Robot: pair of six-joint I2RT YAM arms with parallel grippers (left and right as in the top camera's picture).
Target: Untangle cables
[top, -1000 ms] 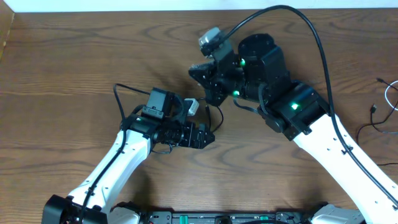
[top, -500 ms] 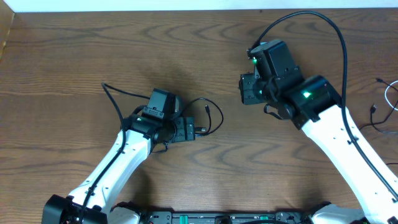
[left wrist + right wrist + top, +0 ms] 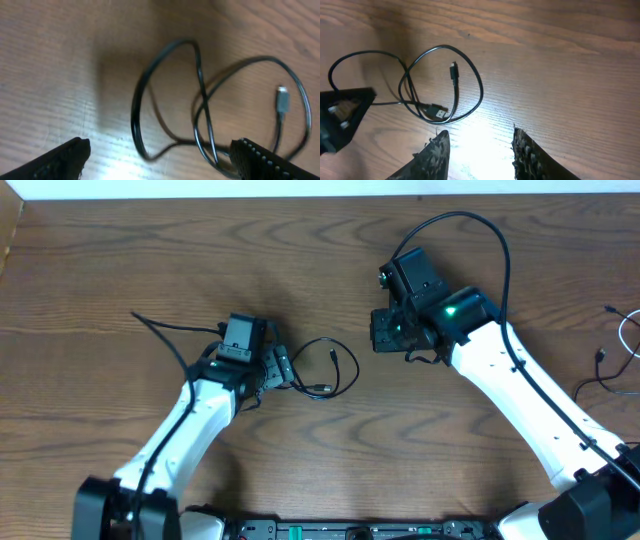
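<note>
A thin black cable point(image 3: 322, 391) lies in loose crossed loops on the wooden table, between the two arms. Its small plug point(image 3: 283, 100) rests inside the loop and its wider plug point(image 3: 439, 112) sits at the loop's near side. My left gripper point(image 3: 285, 370) is at the cable's left end, open wide. The loops run between its fingertips point(image 3: 262, 159) without being pinched. My right gripper point(image 3: 385, 332) hovers to the right of the cable, open, with only bare table between its fingers point(image 3: 432, 155).
At the table's far right edge lie a thin white cord point(image 3: 628, 330) and a thin black cord point(image 3: 598, 375). Thick black arm cables point(image 3: 500, 240) point(image 3: 165, 340) arch over the right arm and trail left of the left arm.
My right gripper has pulled back down and to the right from the left gripper and has opened. The left gripper has drawn back to the left. The cable now lies spread in loops.
</note>
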